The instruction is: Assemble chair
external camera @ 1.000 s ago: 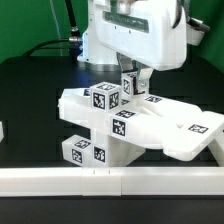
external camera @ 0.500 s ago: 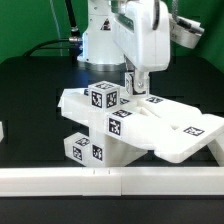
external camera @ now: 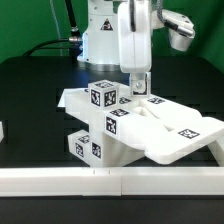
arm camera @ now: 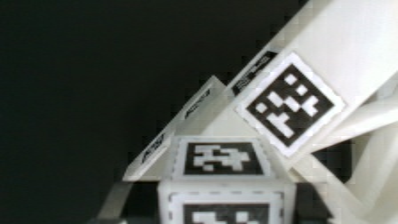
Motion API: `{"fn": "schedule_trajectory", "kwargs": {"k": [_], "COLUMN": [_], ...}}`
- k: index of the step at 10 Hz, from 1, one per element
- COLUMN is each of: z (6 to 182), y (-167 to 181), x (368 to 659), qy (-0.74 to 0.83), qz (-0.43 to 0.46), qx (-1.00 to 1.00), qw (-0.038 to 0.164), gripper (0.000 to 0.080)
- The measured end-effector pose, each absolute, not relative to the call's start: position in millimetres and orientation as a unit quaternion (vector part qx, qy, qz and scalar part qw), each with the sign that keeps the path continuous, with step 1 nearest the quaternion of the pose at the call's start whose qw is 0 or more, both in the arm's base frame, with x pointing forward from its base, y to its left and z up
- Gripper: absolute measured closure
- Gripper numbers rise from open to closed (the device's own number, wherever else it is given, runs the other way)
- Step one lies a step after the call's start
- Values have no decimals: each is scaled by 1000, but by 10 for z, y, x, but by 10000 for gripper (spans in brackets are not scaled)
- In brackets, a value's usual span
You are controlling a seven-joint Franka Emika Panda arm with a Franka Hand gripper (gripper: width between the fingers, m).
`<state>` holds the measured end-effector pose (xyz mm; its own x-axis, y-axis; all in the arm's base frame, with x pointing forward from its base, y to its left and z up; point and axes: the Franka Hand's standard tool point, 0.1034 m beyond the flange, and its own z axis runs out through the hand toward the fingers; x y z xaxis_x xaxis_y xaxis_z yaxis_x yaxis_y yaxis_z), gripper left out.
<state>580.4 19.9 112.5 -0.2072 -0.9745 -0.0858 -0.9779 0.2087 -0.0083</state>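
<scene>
Black matte surface [external camera: 30,110] fills the scene, with a long white border rail [external camera: 60,180] along its near edge and the base of the arm behind. On it, toward the middle, sits the chair [external camera: 125,125], a partly joined cluster of white blocky plastic parts: stacked leg blocks bearing square black-and-white tags at the exterior view's left, and a broad flat seat slab [external camera: 185,135] tilted and reaching toward the exterior view's right. The pincer [external camera: 137,88] comes straight down from above and meets the cluster just behind the topmost tagged block [external camera: 104,97]; its fingers are about half open, apparently clamped on a small tagged block of the chair, though the piece between them is partly hidden by the hand. The wrist view shows only tagged white faces very close below, against darkness. These parts look rigid and fairly light, with smooth plastic faces that could slip under a shallow pinch, so a hold across two flat parallel sides of a block seems safest. Since the pieces seem only loosely joined, a pull at one end could well tip or separate the stack.
</scene>
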Motion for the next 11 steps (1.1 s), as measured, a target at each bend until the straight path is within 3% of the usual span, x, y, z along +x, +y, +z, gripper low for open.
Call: {"fn": "schedule_trajectory", "kwargs": {"k": [1, 2, 3, 4, 5, 6, 7, 11], "z": [1125, 1124, 1123, 1123, 1123, 1122, 1133, 1125], "y": [206, 205, 206, 206, 207, 200, 201, 193], "x": [5805, 5804, 5804, 5804, 5804, 5785, 5766, 5794], "qy": [786, 781, 775, 767, 767, 733, 677, 566], "qz": [25, 25, 25, 24, 24, 27, 36, 29], "qx": [-617, -622, -630, -640, -641, -679, -735, -824], "qw": [37, 37, 37, 37, 37, 31, 22, 27], "gripper": [512, 439, 439, 257, 257, 172, 156, 150]}}
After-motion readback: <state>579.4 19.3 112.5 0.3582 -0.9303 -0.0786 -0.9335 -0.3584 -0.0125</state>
